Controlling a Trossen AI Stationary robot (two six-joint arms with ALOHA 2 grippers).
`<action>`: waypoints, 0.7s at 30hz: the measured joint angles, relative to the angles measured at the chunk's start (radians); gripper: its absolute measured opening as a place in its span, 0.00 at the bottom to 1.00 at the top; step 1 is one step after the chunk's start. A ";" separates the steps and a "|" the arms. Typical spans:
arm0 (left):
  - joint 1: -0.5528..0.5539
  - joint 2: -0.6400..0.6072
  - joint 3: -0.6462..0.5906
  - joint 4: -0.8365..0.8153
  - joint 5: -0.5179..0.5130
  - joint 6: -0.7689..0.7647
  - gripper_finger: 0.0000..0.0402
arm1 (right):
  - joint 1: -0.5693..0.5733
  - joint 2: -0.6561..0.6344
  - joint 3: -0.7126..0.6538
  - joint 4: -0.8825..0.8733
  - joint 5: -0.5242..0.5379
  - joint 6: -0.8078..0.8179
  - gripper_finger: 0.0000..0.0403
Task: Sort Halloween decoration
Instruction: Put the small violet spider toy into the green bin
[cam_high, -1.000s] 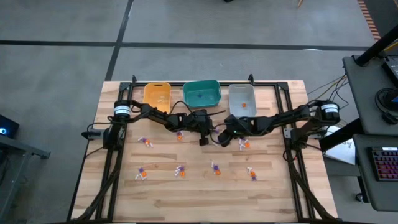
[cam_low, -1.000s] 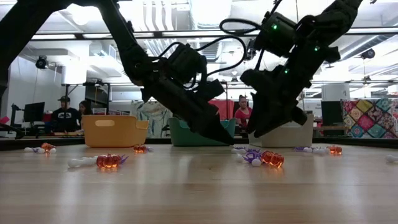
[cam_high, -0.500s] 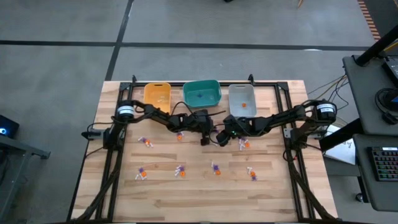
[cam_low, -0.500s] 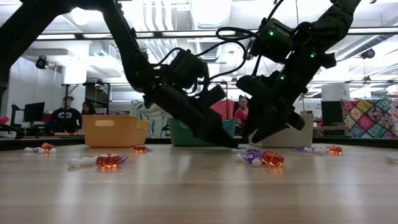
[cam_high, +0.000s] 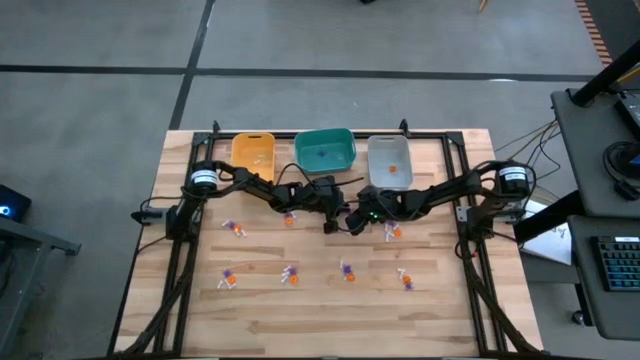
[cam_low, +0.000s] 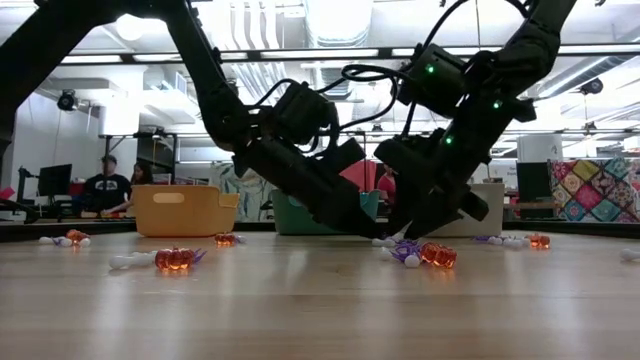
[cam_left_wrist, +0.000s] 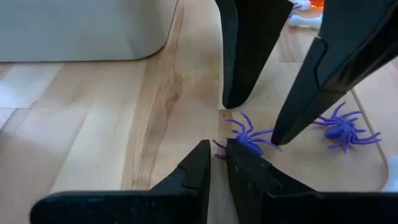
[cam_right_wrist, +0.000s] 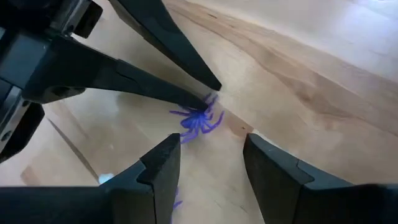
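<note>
A small purple spider (cam_left_wrist: 249, 138) of the Halloween decoration lies on the wooden table near its middle, in front of the teal bin's right end. My left gripper (cam_left_wrist: 217, 146) comes in from the table's left. Its fingers are nearly together, and their tips are at the spider. My right gripper (cam_right_wrist: 209, 140) comes from the right and is open. It hangs just over the spider (cam_right_wrist: 198, 119), one finger on either side, and I see no touch. A second purple spider (cam_left_wrist: 341, 127) lies close by. My left gripper meets the spider at the legs on the side toward it (cam_left_wrist: 219, 149). One thin leg shows in the slit between the fingertips, and one fingertip (cam_right_wrist: 200, 106) rests against the body. The fingers slant down from the table's left. The spider lies flat on the table.
A yellow bin (cam_high: 252, 150), a teal bin (cam_high: 325, 150) and the grey bin stand in a row at the far edge. An orange piece (cam_high: 393, 170) lies in the grey one. Several orange, purple and white trinkets (cam_high: 290, 274) are scattered over the near half. Three people are beyond the table.
My right gripper has sunk toward the table and drawn a little closer to my left gripper, so that its fingers now stand over the spider. My left gripper has stayed at the spider.
</note>
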 joint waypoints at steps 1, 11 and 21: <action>0.000 0.000 0.000 -0.002 0.000 0.000 0.09 | 0.000 0.008 0.000 0.014 0.002 0.000 0.42; 0.000 0.002 -0.001 -0.005 0.000 0.000 0.09 | -0.004 0.003 0.001 0.039 0.004 0.000 0.42; 0.000 0.003 -0.003 -0.004 -0.001 -0.006 0.09 | -0.012 -0.062 0.001 -0.044 -0.017 0.023 0.36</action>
